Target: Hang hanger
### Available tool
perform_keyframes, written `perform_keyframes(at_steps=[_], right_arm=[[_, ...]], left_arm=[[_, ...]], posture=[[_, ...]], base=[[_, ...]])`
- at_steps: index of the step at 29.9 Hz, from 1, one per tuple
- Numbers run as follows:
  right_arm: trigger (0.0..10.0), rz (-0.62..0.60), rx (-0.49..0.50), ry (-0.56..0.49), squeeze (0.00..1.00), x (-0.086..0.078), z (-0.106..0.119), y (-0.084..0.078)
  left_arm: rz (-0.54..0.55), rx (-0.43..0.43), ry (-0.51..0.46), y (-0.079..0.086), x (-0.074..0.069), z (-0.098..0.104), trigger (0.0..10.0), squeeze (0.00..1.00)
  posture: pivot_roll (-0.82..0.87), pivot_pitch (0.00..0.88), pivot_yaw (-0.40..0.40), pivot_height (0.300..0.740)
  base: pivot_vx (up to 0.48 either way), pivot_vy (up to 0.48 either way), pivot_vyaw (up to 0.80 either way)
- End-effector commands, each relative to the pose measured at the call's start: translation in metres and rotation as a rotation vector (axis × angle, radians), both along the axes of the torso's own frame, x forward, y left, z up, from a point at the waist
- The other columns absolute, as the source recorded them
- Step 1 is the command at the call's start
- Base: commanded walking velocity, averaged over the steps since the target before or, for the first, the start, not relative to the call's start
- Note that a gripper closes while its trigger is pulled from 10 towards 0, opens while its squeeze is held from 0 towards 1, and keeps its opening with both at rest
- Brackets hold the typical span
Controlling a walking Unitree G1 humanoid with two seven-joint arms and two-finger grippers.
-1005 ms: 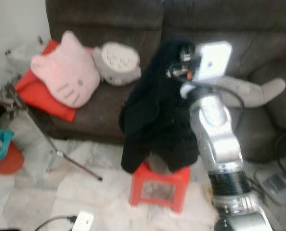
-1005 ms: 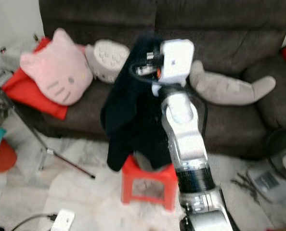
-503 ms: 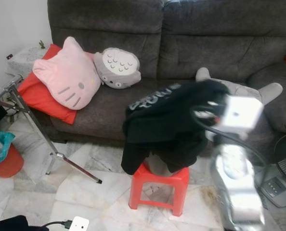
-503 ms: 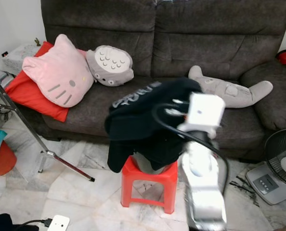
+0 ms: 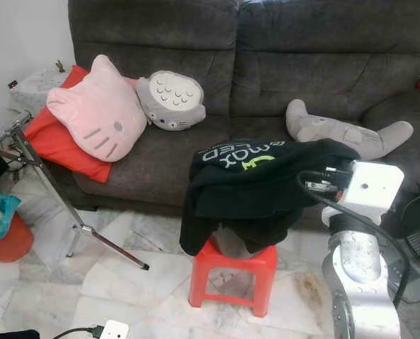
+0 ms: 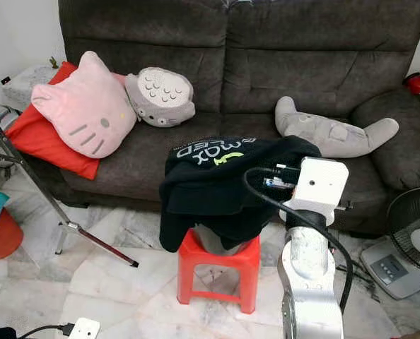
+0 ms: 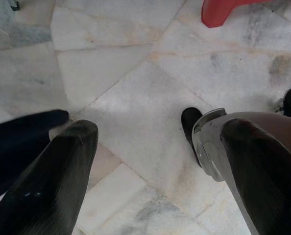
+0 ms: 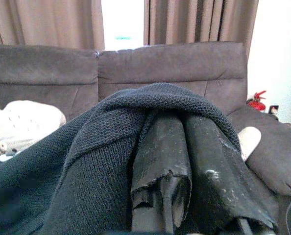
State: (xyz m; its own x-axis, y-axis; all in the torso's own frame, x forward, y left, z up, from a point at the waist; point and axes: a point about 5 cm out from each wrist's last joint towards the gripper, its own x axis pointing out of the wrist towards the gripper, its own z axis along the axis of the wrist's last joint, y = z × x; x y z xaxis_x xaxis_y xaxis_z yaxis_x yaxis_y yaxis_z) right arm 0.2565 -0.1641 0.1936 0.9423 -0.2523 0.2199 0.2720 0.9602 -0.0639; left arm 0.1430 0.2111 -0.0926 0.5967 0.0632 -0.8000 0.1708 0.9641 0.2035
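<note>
A black sweater with green and white lettering hangs bunched over a red plastic stool in front of the sofa. One end rests on the stool and the other is lifted to the right. My right arm's white wrist is at that lifted end. In the right wrist view my right gripper is shut, its two fingers pressed together with the dark knit draped over them. My left gripper hangs idle and open above the marble floor.
A dark grey sofa holds a pink cat cushion, a grey round plush and a grey long plush. A metal stand leg slants at left, beside an orange bucket. A fan is at right.
My right arm has come down from high in front of the sofa to the right of the stool. The sweater dropped with it and now spreads level, lettering upward.
</note>
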Motion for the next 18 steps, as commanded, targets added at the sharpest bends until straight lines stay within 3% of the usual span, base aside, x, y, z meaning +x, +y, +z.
perform_keyframes(at_steps=[1,18], right_arm=[[10.0,-0.008,0.003,-0.003,0.00,0.003,0.004,-0.002],[10.0,0.033,-0.029,-0.024,0.00,0.014,0.011,0.005]], left_arm=[[0.008,-0.004,0.003,0.000,-0.003,-0.001,10.0,0.00],[0.015,-0.019,0.000,-0.006,-0.001,-0.001,10.0,0.00]], posture=[[-0.06,0.000,0.008,0.740],[-0.06,0.000,-0.003,0.740]], base=[[-0.255,0.000,0.00],[-0.253,0.000,0.00]])
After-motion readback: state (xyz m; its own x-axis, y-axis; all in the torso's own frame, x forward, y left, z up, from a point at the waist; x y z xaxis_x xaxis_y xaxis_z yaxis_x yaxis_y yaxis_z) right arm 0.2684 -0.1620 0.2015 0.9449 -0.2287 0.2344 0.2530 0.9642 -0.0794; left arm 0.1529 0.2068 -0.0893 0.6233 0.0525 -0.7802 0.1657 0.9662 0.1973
